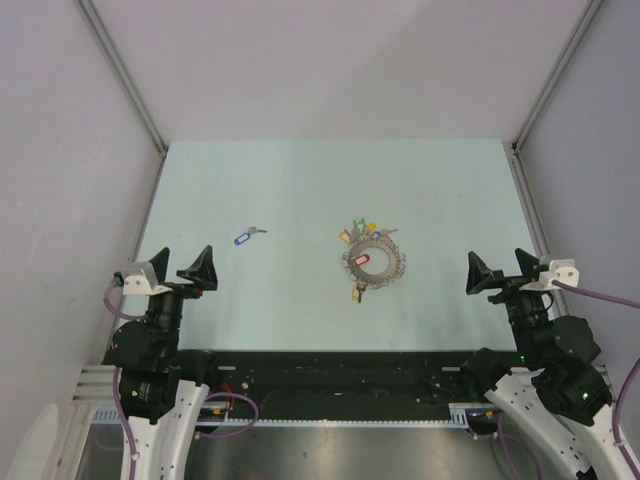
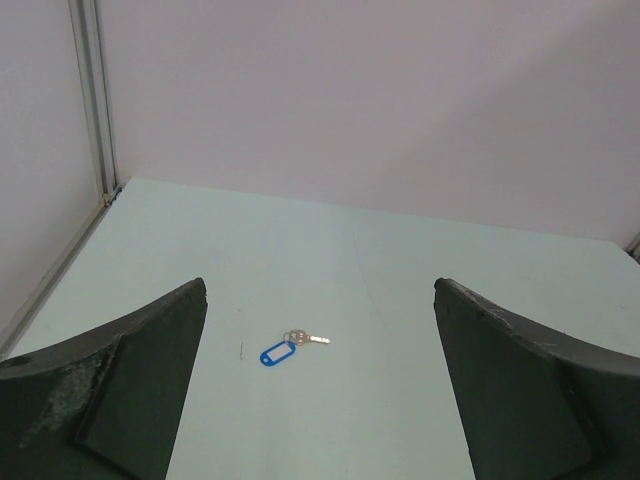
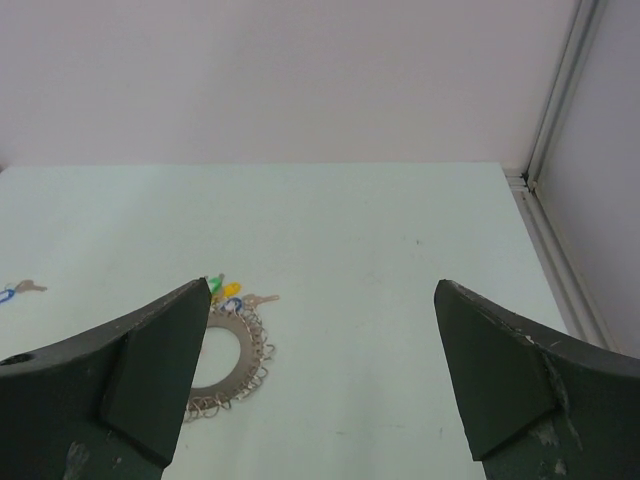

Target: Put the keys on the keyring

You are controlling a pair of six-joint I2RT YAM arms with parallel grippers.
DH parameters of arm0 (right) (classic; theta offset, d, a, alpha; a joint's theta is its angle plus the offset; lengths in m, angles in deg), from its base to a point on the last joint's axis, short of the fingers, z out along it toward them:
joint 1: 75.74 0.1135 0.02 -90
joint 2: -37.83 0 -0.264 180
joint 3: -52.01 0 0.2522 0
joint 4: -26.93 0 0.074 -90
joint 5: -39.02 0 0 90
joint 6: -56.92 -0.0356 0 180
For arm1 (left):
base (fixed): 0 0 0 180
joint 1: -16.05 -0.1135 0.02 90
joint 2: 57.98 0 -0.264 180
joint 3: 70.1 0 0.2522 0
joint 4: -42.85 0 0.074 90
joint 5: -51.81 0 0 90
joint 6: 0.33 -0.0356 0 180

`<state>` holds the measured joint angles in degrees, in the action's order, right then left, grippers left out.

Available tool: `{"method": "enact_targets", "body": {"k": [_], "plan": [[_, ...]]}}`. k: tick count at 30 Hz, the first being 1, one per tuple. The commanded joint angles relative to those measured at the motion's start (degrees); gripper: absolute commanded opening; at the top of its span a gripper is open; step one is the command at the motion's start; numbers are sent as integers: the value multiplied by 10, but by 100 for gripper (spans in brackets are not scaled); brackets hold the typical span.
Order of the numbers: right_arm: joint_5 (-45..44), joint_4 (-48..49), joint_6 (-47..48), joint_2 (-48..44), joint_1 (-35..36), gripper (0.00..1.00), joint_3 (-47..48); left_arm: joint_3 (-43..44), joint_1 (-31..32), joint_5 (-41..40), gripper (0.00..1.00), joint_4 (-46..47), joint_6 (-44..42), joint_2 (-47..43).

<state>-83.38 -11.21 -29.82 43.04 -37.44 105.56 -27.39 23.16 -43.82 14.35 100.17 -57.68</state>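
Where each wrist camera looks out between its own dark fingers (image 2: 120,390), the lower corners of both views are blocked.

**Hidden or cut off**
- In the right wrist view the keyring (image 3: 248,340) sits at lower left. Its left part is covered by the near finger, and green and yellow tags show at its upper edge.
- At the far left edge of that view the blue-tagged key (image 3: 8,293) is sliced by the frame.
- The arm bases and purple cables (image 1: 125,420) run off the bottom of the overhead view.

**Hard to make out**
- Seen from overhead, the small wire loops fringing the ring read only as a grey frill.
- A red tag (image 1: 362,262) lies inside the ring.
- A yellow-orange tag (image 1: 358,292) lies just below the ring. It is possibly a loose key touching the fringe, but the view is too coarse to tell.

**Task items**
- The keyring lies flat on the table (image 1: 300,180), just right of centre in the overhead view.
- The blue-tagged key lies alone, left of centre and well apart from the ring.
- In the left wrist view this key lies at lower centre, its silver blade pointing right.

**Tools**
- The left gripper (image 1: 185,262) is at lower left of the overhead view, with its jaws spread wide and nothing between them.
- The right gripper (image 1: 497,265) is at lower right, likewise spread wide and holding nothing.

**Surface**
- The tabletop is pale mint and matte, with a few faint specks.

**Room**
- Plain whitish-grey wall panels (image 1: 330,60) stand on three sides.
- Slim metal posts (image 1: 125,75) rise from the two far corners.
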Motion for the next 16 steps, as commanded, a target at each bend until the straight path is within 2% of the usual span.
{"method": "enact_targets", "body": {"k": [1,7,16], "plan": [[40,-1,16,6,-34,100,-13,21,-3,5,100,2,0,-43],[129,25,17,-8,-124,100,-37,16,-3,3,100,6,-5,-48],[132,36,18,-15,-140,100,-47,13,-3,6,100,9,-10,-48]]}}
